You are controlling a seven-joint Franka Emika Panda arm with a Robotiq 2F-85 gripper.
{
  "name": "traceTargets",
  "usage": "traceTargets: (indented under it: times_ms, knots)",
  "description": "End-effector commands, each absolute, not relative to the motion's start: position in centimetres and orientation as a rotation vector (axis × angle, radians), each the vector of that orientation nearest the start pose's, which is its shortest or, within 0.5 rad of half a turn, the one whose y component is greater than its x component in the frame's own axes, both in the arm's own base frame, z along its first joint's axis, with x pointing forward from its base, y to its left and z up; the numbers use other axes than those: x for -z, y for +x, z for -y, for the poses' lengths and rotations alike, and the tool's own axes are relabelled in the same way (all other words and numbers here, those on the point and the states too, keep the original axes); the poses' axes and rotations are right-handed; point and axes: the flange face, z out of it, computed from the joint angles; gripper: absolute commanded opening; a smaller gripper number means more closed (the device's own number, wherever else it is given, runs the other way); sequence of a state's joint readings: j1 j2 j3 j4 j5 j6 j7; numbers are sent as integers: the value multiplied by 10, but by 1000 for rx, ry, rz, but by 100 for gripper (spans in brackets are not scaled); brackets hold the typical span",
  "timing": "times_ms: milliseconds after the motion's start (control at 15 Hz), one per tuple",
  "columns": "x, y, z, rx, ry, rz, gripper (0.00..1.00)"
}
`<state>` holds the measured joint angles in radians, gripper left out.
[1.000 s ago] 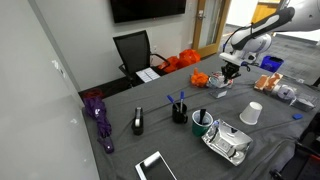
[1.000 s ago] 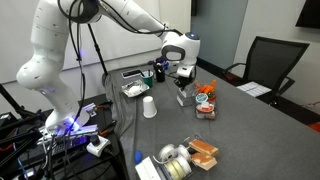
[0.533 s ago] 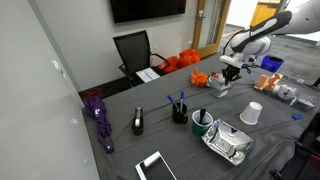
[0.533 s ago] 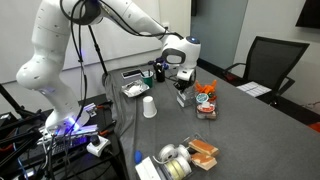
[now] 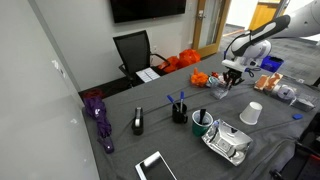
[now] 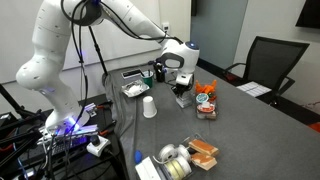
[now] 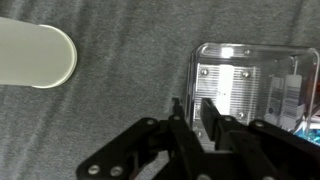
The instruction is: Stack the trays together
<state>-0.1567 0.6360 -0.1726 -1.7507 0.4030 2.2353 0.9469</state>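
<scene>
Wrist view over a grey tabletop (image 7: pixel 110 100): white cup (image 7: pixel 35 57) at ten o'clock, well apart; tool (image 7: pixel 194 115) at six o'clock, fingers narrowly apart astride the left wall of a clear tray (image 7: pixel 250 85) at two o'clock, labelled white items in its right part; whether they pinch it cannot be told

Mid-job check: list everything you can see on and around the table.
Table: one, grey, centre.
Clear tray: one, transparent, beneath the gripper.
Orange object: one, orange, beside the gripper.
White cup: one, white, upside down on table.
Pen cup: one, black, mid-table.
Mug: one, dark green, beside pen cup.
Umbrella: one, purple, table's end.
Chair: one, black, behind table.
Gripper: one, black, above clear tray's edge; jaws close together.
</scene>
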Motion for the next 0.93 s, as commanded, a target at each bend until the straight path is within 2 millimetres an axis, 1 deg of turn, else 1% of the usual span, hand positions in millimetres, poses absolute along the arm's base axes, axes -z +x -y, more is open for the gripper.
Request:
traceTargets:
  times_ms: [0,200,400,467,600,867]
  knots:
    - [-207,606,199,-224,-2232,-1952,57]
    - [-212,598,205,-142,-2292,-1866,78]
    - [-225,584,211,-33,-2351,-1768,98]
    - [-229,579,213,-5,-2367,-1740,100]
    - [-239,571,216,38,-2402,-1691,100]
    - [-259,549,225,71,-2465,-1596,100]
